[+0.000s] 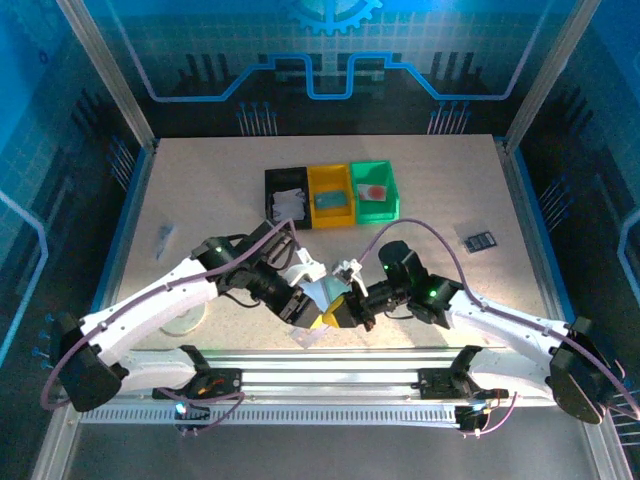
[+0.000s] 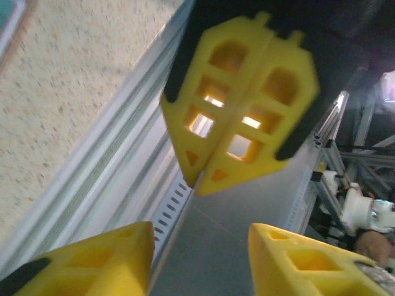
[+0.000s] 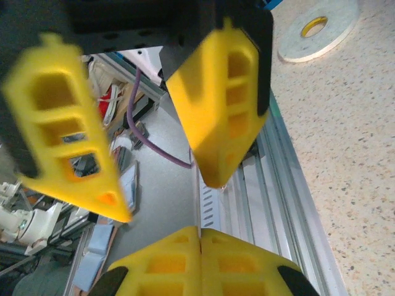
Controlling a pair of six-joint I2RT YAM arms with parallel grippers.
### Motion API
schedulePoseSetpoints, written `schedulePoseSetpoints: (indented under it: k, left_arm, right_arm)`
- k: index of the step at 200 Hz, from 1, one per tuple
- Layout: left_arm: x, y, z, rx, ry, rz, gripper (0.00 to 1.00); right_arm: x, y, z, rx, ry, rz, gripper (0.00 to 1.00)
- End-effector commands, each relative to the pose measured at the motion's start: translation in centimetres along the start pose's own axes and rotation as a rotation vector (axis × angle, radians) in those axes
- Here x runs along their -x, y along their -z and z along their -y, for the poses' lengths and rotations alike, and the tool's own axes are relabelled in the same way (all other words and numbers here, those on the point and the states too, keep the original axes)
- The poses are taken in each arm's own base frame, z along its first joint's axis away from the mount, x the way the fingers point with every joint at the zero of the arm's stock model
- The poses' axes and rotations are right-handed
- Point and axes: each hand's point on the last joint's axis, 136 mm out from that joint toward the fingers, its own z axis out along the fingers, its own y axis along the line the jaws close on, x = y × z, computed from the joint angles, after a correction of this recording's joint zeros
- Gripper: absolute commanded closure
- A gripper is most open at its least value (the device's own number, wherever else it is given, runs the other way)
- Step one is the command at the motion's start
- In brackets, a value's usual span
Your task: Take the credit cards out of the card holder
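1. Left gripper (image 2: 200, 229), at the near edge of the speckled table (image 1: 440, 180): yellow latticed fingers are standing apart, gripping nothing.
2. Right gripper (image 3: 200, 234), facing it tip to tip: jaws are pressing flat together, with nothing showing between them.
3. Pale flat piece (image 1: 310, 335), lying just inside the near edge beneath both grippers; too small to identify.
4. Pinkish-tan, teal-pocketed card holder (image 2: 7, 21): only a corner is showing, lying flat on the table, and this is probably it. It is likely handling as light, soft and floppy. One arm should be pinning it at the fold or a flap edge while the other draws.
5. White tape roll (image 1: 185, 320), resting towards the near left corner.
6. Black bin (image 1: 270, 185), yellow bin (image 1: 331, 175) and green bin (image 1: 390, 185), sitting in a row towards the far edge. One of the thin plastic credit cards (image 1: 372, 190), pale with a red mark, is apparently lying in the green bin. Such cards are likely stiff, slick and light, so a pinch on an exposed short edge is advisable.
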Motion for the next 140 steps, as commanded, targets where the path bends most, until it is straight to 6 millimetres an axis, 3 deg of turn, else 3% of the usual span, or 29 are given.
schedulePoseSetpoints:
  k: [1,17,44,95,140]
  left_arm:
    - [1.6,3.2,0.8,0.051,-0.066,0.139,0.48]
    - [2.2,4.8,0.3,0.089,-0.065,0.248,0.39]
    - [2.8,6.3,0.3,0.074,-0.045,0.413,0.32]
    - [4.7,5.1,-0.4,-0.072,0.065,0.588,0.28]
    - [6.8,5.0,-0.4,-0.185,0.1,0.705,0.27]
  right_arm:
    - [1.1,1.4,0.8,-0.049,-0.009,0.072,1.0]
    - [2.0,3.0,1.9,-0.094,-0.041,0.149,1.0]
    - [3.7,5.9,3.2,-0.169,-0.102,0.296,1.0]
    - [6.6,9.2,3.6,-0.226,-0.192,0.504,1.0]
    - [7.9,10.0,3.6,-0.182,-0.289,0.606,1.0]
